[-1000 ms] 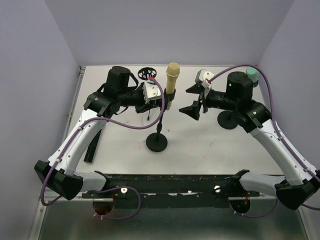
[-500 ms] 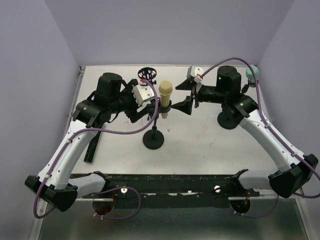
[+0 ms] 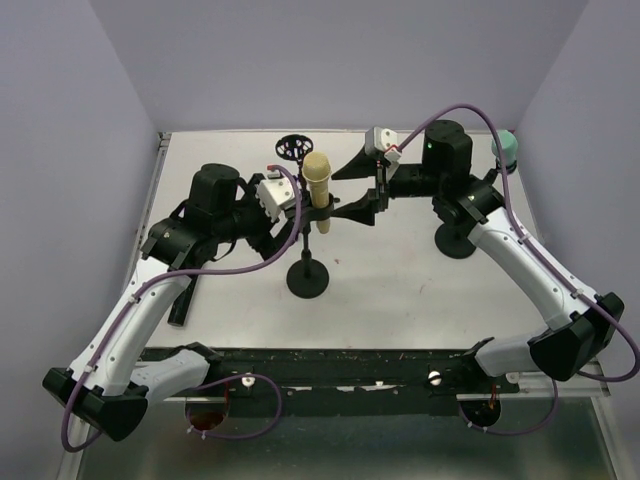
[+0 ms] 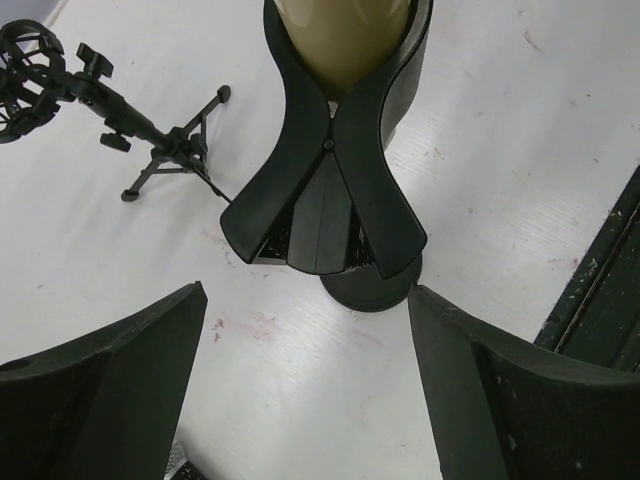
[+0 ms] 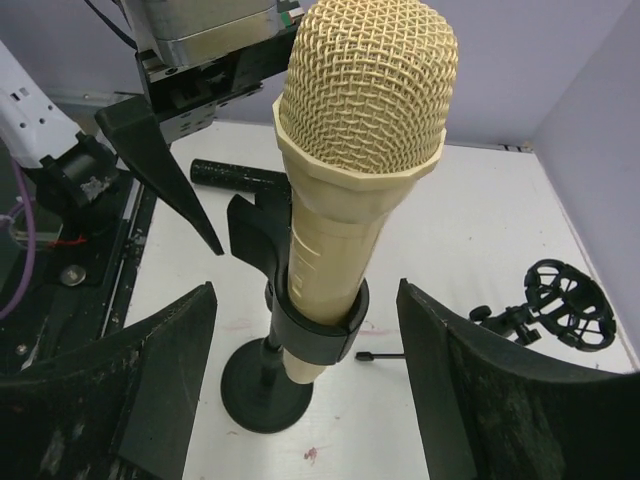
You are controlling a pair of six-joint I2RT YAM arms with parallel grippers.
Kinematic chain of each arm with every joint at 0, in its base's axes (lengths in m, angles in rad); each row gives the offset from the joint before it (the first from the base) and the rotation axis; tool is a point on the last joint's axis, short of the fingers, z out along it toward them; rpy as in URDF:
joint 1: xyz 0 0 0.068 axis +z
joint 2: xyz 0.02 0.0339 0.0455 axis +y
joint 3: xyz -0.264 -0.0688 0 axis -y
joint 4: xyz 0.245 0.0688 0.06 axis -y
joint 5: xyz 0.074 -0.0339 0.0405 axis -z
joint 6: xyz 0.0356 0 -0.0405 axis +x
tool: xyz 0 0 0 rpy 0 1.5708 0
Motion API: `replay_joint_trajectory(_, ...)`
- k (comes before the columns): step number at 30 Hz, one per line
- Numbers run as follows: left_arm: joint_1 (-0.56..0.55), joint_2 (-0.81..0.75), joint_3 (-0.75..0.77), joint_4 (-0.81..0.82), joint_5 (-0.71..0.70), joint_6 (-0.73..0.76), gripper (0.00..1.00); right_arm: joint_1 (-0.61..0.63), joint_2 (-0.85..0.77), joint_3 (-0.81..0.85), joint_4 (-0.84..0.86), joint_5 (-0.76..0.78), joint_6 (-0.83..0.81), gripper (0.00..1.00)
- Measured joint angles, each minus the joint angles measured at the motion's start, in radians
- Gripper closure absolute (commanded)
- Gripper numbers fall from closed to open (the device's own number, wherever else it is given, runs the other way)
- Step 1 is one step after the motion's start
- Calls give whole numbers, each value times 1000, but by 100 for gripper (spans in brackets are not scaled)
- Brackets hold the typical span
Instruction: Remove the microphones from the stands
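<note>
The gold microphone (image 3: 317, 178) stands upright in the black clip of the stand (image 3: 307, 278) at mid table. My left gripper (image 3: 287, 215) is open just left of the clip; in the left wrist view its jaws (image 4: 305, 400) are wide apart, with the clip's back (image 4: 325, 180) and the microphone (image 4: 345, 40) ahead of them. My right gripper (image 3: 352, 192) is open just right of the microphone. In the right wrist view the microphone (image 5: 345, 160) and clip (image 5: 315, 325) stand ahead of the wide-open gripper (image 5: 305, 380), not touched.
A small tripod with a round shock mount (image 3: 293, 148) lies at the back. A second round stand base (image 3: 458, 240) and a teal object (image 3: 505, 148) are at the right. A black bar (image 3: 185, 295) lies at the left.
The right gripper has moved left, up to the microphone. The left arm has drawn back to the left, and the stand and microphone have shifted a little left.
</note>
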State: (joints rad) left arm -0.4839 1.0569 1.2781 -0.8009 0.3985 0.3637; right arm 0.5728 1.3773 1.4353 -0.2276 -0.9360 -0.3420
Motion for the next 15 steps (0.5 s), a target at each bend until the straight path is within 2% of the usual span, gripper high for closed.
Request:
replay_joint_trajectory(7, 5, 3, 0, 37, 10, -70, 10, 44, 39, 0, 71, -6, 45, 24)
replay_joint_trajectory(11, 5, 3, 4, 46, 43, -119, 10, 85, 59, 0, 115, 8, 69, 31)
replay_joint_trajectory(13, 5, 3, 5, 54, 54, -134, 11, 96, 68, 0, 134, 15, 79, 39)
replay_joint_trajectory(15, 6, 3, 5, 61, 64, -146, 11, 101, 76, 0, 148, 29, 89, 52)
